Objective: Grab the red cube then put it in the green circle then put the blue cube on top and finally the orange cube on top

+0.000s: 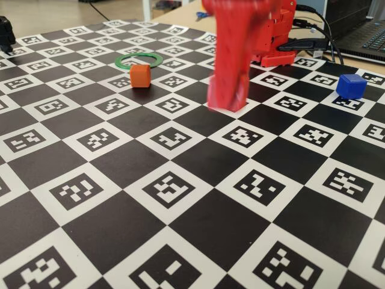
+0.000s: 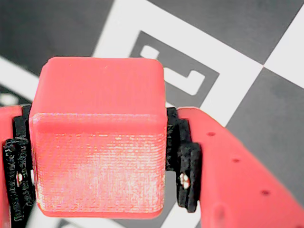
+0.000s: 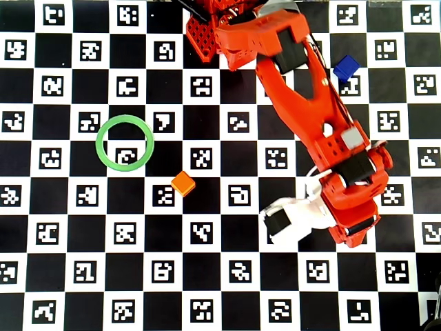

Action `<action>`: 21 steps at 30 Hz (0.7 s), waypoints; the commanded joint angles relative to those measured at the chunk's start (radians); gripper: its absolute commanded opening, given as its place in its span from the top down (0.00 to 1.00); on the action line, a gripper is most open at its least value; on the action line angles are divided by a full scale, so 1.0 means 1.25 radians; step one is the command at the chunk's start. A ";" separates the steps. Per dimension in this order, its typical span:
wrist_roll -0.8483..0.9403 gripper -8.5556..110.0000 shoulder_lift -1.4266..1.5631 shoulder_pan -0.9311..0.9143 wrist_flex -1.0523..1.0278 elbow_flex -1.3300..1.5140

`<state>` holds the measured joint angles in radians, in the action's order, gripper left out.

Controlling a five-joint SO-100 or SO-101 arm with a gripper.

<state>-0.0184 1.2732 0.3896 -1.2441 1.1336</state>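
Observation:
My gripper [image 2: 99, 161] is shut on the red cube [image 2: 99, 142]; the black pads press its left and right sides, and it hangs above the checkered board. In the fixed view the gripper [image 1: 227, 96] is blurred at mid-board, just above the surface. In the overhead view it [image 3: 351, 231] is at the right and the red cube is hidden under the arm. The green circle [image 1: 159, 59] [image 3: 98, 143] lies empty at the far left. The orange cube [image 1: 140, 76] [image 3: 182, 183] sits just outside the ring. The blue cube [image 1: 351, 85] [image 3: 346, 68] sits near the arm's base.
The board [image 1: 180, 241] is a black and white marker checkerboard. The arm's base [image 3: 207, 34] stands at the board's far edge. Cables and a laptop [image 1: 361, 30] lie behind the board at the right. A dark object [image 1: 5, 33] stands at the far left corner.

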 commanded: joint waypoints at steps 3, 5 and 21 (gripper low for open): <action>0.066 0.86 0.336 -0.097 -0.025 0.117; 0.096 0.86 0.394 -0.146 -0.044 0.156; 0.443 0.86 0.542 -0.690 -0.178 0.308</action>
<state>0.4541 1.8715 -0.3467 -1.4542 1.5217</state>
